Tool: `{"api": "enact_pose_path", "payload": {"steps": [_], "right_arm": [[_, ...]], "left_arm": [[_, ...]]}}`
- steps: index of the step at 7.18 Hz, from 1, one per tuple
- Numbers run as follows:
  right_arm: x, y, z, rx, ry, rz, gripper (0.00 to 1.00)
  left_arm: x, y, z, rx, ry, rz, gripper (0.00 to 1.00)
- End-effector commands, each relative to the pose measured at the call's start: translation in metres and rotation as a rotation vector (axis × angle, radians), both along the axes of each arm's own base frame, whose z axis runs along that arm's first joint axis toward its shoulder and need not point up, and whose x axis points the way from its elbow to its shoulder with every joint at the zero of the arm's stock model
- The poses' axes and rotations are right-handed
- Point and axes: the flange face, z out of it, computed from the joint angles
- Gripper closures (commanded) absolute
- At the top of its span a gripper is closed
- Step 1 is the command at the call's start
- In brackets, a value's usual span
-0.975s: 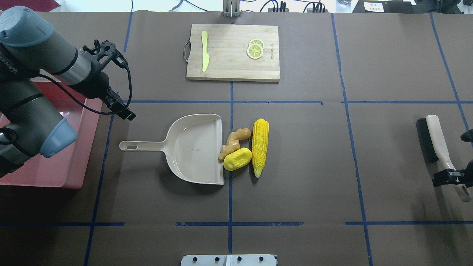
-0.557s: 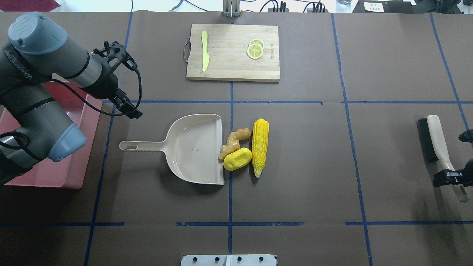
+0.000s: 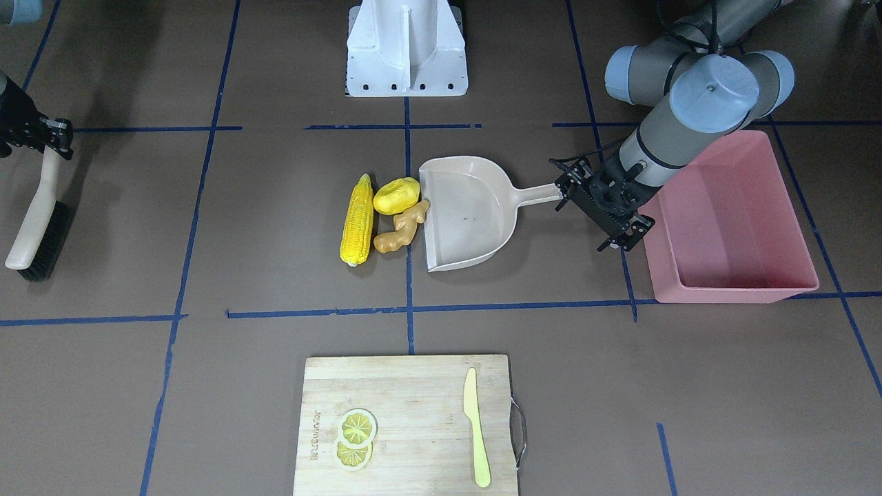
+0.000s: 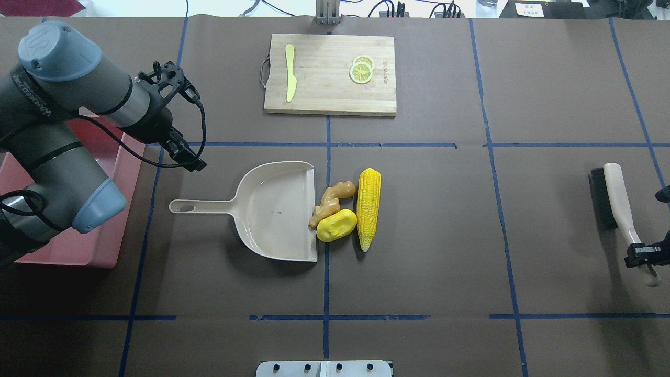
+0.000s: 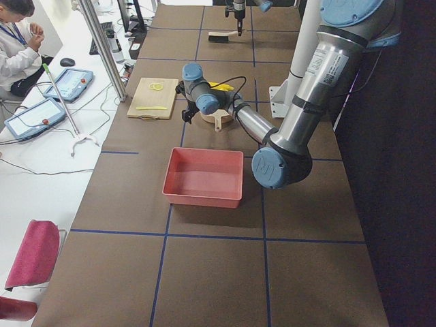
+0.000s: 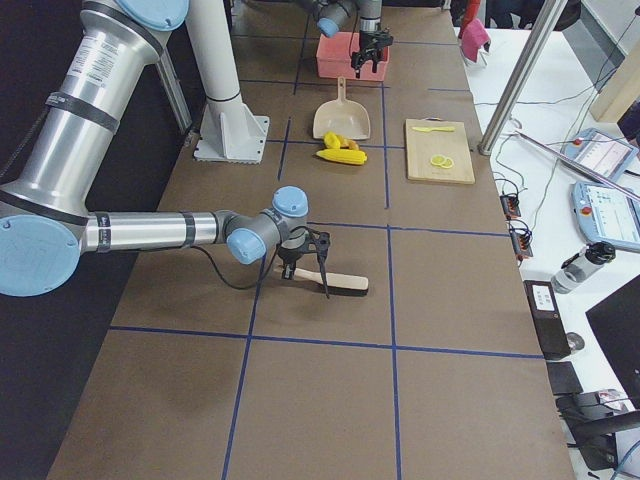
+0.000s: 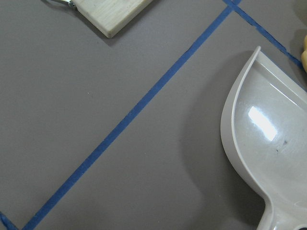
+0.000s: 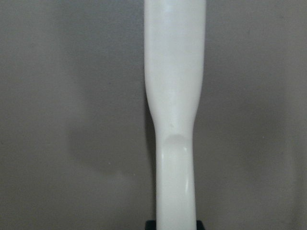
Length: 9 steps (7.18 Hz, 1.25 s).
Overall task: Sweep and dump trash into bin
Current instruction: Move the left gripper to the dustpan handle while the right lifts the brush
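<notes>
On my feed the corn cob (image 4: 368, 208), potato (image 4: 336, 225) and ginger root (image 4: 330, 201) lie on the table at the open lip of the dustpan (image 4: 272, 209). The potato and ginger touch the lip, and the corn lies just beyond them. The pink bin (image 3: 730, 293) sits past the pan's handle. The left gripper (image 4: 192, 161) hovers near that handle; its jaws stand wide open. The right gripper (image 4: 643, 255) is clamped on the brush (image 4: 617, 201) handle.

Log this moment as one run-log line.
left tool: near dustpan handle | right tool: at brush handle | trash: unswept, at dustpan mouth | bin: empty
</notes>
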Motion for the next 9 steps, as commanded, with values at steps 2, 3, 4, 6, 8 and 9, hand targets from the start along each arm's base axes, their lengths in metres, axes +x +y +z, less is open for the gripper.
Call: {"api": "enact_pose_path", "payload": {"steps": [2,3,4,6,8,9], "right_arm": [[-0.016,-0.004,-0.060,0.090,-0.085,-0.026,1.00],[-0.026,-0.006,-0.075,0.116,-0.110,-0.045,1.00],[-0.049,-0.007,-0.092,0.146,-0.140,-0.084,1.00],[-0.064,-0.012,-0.108,0.177,-0.167,-0.096,1.00],[-0.068,-0.015,-0.113,0.186,-0.175,-0.095,1.00],[-0.071,-0.016,-0.118,0.188,-0.183,-0.094,1.00]], "left_arm": [[0.024,0.019,-0.013,0.050,0.014,0.064,0.00],[0.021,0.026,-0.014,0.167,0.012,0.141,0.00],[0.016,0.033,-0.018,0.253,-0.012,0.214,0.00],[0.007,0.045,-0.017,0.371,-0.117,0.246,0.00],[0.052,0.076,-0.013,0.466,-0.229,0.237,0.00],[0.056,0.081,-0.013,0.470,-0.227,0.253,0.00]]}}
